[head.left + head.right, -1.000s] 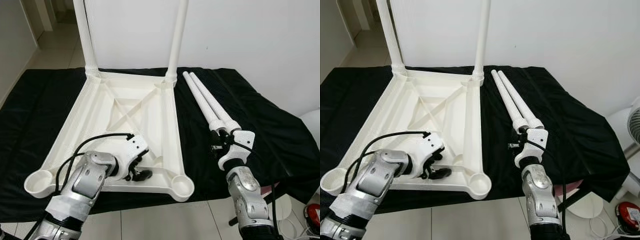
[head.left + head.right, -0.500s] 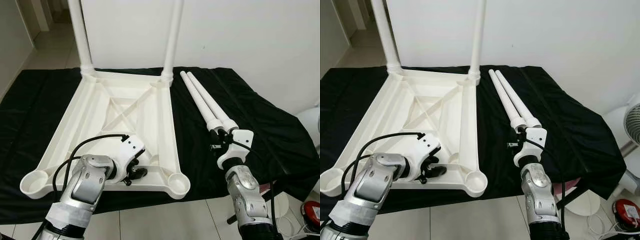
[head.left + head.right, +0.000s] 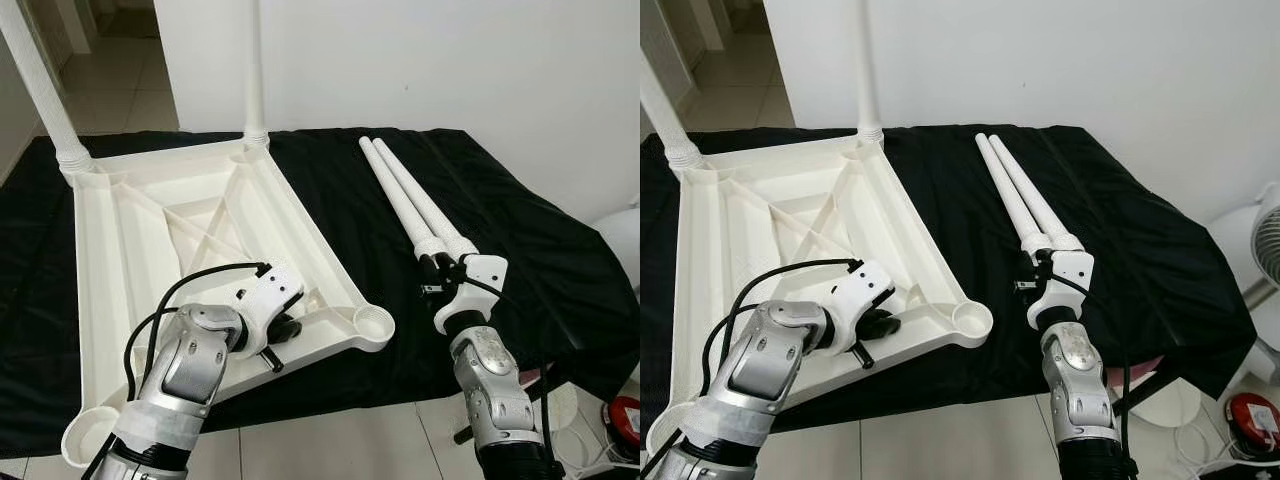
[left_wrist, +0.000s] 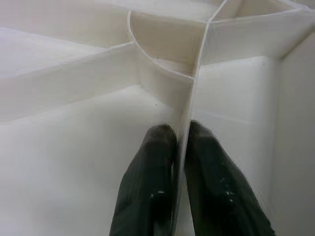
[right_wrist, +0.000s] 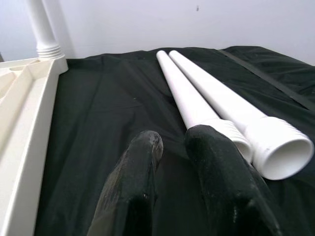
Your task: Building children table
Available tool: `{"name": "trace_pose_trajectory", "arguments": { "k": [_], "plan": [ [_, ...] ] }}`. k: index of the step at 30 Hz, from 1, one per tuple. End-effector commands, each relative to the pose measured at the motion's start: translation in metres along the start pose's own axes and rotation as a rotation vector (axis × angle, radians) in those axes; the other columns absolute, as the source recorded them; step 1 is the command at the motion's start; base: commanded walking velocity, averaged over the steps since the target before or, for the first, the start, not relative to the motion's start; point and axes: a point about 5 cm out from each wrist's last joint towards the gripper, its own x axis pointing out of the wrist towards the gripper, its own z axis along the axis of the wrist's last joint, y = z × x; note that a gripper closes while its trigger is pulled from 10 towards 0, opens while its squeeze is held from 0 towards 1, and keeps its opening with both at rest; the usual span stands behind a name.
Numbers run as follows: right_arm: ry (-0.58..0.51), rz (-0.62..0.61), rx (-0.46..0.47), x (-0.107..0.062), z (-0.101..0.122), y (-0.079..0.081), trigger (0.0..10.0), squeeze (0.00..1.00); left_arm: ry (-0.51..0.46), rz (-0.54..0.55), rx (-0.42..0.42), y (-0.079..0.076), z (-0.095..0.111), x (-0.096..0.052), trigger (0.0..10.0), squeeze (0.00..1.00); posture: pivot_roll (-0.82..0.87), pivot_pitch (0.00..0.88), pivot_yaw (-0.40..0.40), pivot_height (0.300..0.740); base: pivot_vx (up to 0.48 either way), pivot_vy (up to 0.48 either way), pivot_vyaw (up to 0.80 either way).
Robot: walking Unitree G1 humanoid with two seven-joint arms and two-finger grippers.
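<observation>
The white table top (image 3: 302, 228) lies upside down on the black cloth. Two legs (image 3: 254, 70) stand upright in its far corners. Its near-right socket (image 3: 373, 322) and near-left socket (image 3: 84, 446) hold nothing. My left gripper (image 3: 283, 330) is shut on a thin rib of the underside near the front edge, one finger on each side (image 4: 179, 130). Two loose white legs (image 3: 410, 200) lie side by side to the right of the top. Just short of their threaded ends sits my right gripper (image 5: 174, 137), open by a narrow gap with nothing in it.
The black cloth (image 3: 520, 230) covers a low platform against a white wall. Tiled floor (image 3: 330, 440) runs along the near edge. A white fan (image 3: 1268, 240) and a red object (image 3: 1252, 425) stand at the right.
The table top has swung round with my left gripper holding its rib: the upright legs went left and the near-right socket moved away from me. The right gripper stayed put.
</observation>
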Motion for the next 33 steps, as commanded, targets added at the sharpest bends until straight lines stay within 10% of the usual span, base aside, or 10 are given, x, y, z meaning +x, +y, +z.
{"name": "trace_pose_trajectory", "arguments": {
  "k": [1, 10, 11, 17, 18, 33],
  "plan": [
    [0.004, -0.013, 0.002, 0.000, -0.002, -0.002, 10.0, 0.00, -0.112, 0.230, 0.064, 0.005, 0.021, 0.001, 10.0, 0.00, -0.04, 0.000, -0.046, 0.740, 0.000, 0.000, 0.00],
    [-0.001, -0.015, 0.005, 0.002, -0.001, -0.002, 10.0, 0.00, -0.192, 0.108, 0.155, -0.011, 0.030, 0.005, 10.0, 0.00, -0.04, 0.000, -0.043, 0.740, 0.000, 0.000, 0.00],
    [-0.003, -0.016, 0.005, 0.002, -0.001, -0.002, 10.0, 0.00, -0.218, 0.064, 0.128, -0.016, 0.032, 0.005, 10.0, 1.00, -0.04, 0.000, -0.041, 0.740, 0.000, 0.000, 0.00],
    [-0.004, -0.019, 0.008, 0.002, -0.001, -0.002, 10.0, 0.00, -0.249, 0.060, 0.200, -0.016, 0.038, 0.003, 10.0, 1.00, -0.04, 0.000, -0.039, 0.740, 0.000, 0.000, 0.00],
    [-0.004, -0.020, 0.010, 0.002, -0.002, -0.002, 10.0, 0.00, -0.270, 0.066, 0.221, -0.016, 0.041, 0.002, 10.0, 0.00, -0.04, 0.000, -0.040, 0.740, 0.000, 0.000, 0.00],
    [0.000, -0.124, 0.013, 0.019, -0.002, -0.013, 10.0, 0.00, -0.595, 0.180, -0.050, 0.007, 0.081, -0.017, 10.0, 0.00, -0.04, 0.000, -0.050, 0.740, 0.000, 0.000, 0.00]
  ]
}}
